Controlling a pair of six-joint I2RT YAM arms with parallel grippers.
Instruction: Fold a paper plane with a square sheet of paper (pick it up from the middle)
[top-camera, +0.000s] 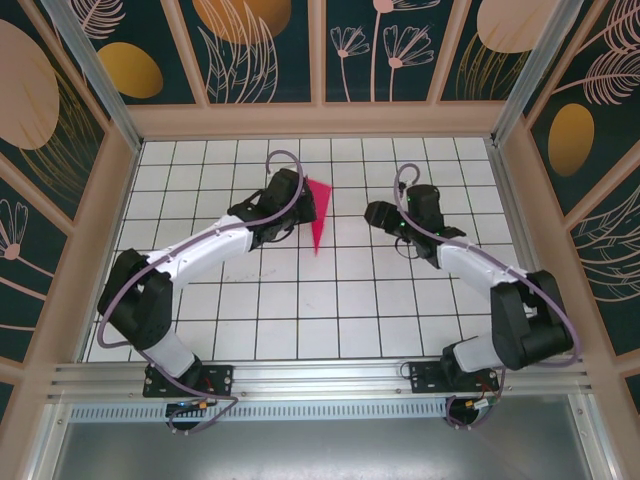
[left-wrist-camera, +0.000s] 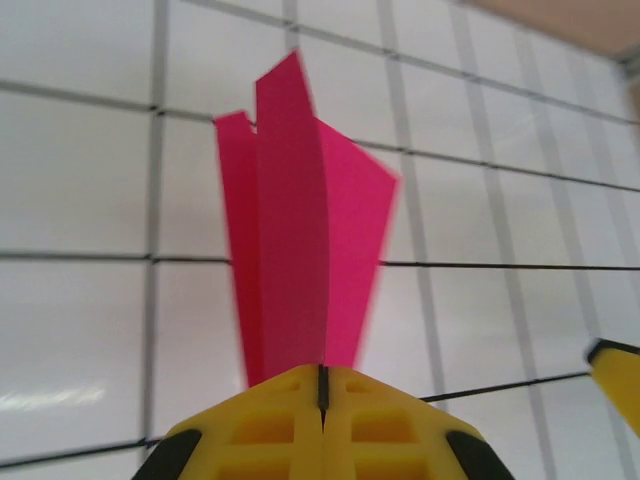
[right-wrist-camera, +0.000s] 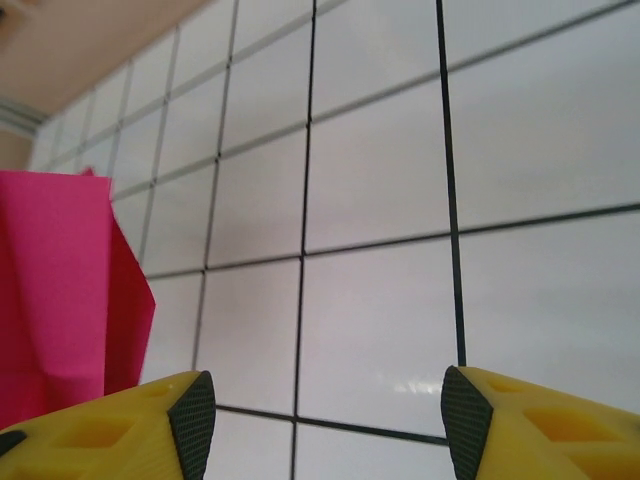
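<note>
We see our left gripper (top-camera: 298, 205) out over the far middle of the white gridded table (top-camera: 300, 310). In the left wrist view its yellow fingers (left-wrist-camera: 270, 430) are pressed flat together, and the left gripper (left-wrist-camera: 322, 385) pinches the folded sheet of paper (left-wrist-camera: 300, 250) partway along its length. The magenta-pink sheet fans out past the fingertips in several creased layers. From above, the folded sheet of paper (top-camera: 320, 215) reads as a slim wedge just right of that gripper, its point toward the near side.

Our right gripper (top-camera: 378, 213) sits to the right of the paper, apart from it. In its wrist view the right gripper (right-wrist-camera: 325, 400) has its jaws spread wide with only table tiles between them, and the paper (right-wrist-camera: 60, 280) stands at the left edge.
</note>
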